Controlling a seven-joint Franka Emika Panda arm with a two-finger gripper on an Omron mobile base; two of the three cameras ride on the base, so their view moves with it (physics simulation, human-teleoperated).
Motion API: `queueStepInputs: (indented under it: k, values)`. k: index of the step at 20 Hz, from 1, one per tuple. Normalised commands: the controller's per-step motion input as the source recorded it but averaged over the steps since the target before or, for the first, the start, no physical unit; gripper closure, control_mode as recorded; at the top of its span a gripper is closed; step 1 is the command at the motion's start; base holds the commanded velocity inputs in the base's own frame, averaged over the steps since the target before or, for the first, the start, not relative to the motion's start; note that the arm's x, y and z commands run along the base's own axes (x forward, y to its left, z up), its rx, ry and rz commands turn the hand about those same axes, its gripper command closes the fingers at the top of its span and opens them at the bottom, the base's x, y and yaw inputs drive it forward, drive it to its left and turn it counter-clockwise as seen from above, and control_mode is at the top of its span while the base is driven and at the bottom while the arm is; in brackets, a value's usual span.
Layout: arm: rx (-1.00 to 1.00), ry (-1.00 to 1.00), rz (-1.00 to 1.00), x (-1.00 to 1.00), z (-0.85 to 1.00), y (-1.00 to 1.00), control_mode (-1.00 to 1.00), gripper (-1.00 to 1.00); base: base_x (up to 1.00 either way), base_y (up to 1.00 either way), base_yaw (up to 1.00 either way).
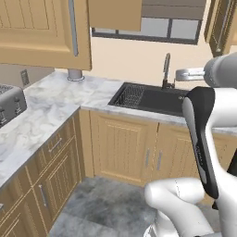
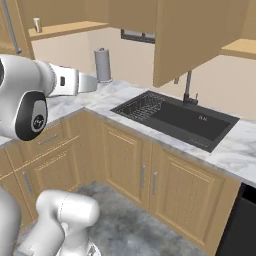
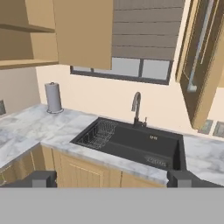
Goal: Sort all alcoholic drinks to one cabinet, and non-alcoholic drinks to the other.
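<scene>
Nearest in the hand view, the claw [image 3: 112, 178] stands with its two dark finger tips [image 3: 39, 178] spread wide apart at the lower corners, nothing between them. In the right base view the white arm [image 2: 30, 95] reaches across the left of the picture, well above the grey floor [image 2: 125, 225]. Beyond it runs the marbled counter [image 3: 57, 135] over light-wood base cabinets [image 2: 125, 165]. Set into the counter is a black sink [image 3: 135, 144] with a wire rack [image 3: 98, 133] in its left half and a dark faucet [image 3: 137, 107] behind it. On the counter's left arm in the left base view sits a grey toaster [image 1: 10, 105]. In the far corner a paper towel roll [image 3: 53, 97] stands upright on the counter against the wall. Higher up, the two wall cabinets hang open on either side of the window [image 3: 127, 68]: the left cabinet [image 3: 26, 43] shows its tan shelf, and its door [image 3: 83, 35] swings out; the right cabinet door [image 3: 201, 61] with its long grey bar handle stands ajar. In the right base view, a small pale object [image 2: 37, 24], too small to identify, stands on the left cabinet's shelf.
</scene>
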Motion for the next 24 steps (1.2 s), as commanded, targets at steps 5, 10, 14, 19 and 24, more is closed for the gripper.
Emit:
queueStepInputs:
  k: [5,10,14,19,24]
  values:
    - [0.00,0.00,0.00,0.00,0.00,0.00,1.00,-1.00,-0.49,-0.32,0.00]
    - [0.00,0.00,0.00,0.00,0.00,0.00,1.00,-1.00,-0.45,-0.27,0.00]
    - [0.00,0.00,0.00,0.00,0.00,0.00,1.00,-1.00,-0.33,-0.25,0.00]
    - [0.00,0.00,0.00,0.00,0.00,0.00,1.00,-1.00,-0.14,-0.37,-0.04]
    - [0.00,0.00,0.00,0.00,0.00,0.00,1.00,-1.00,-0.02,-0.48,-0.06]
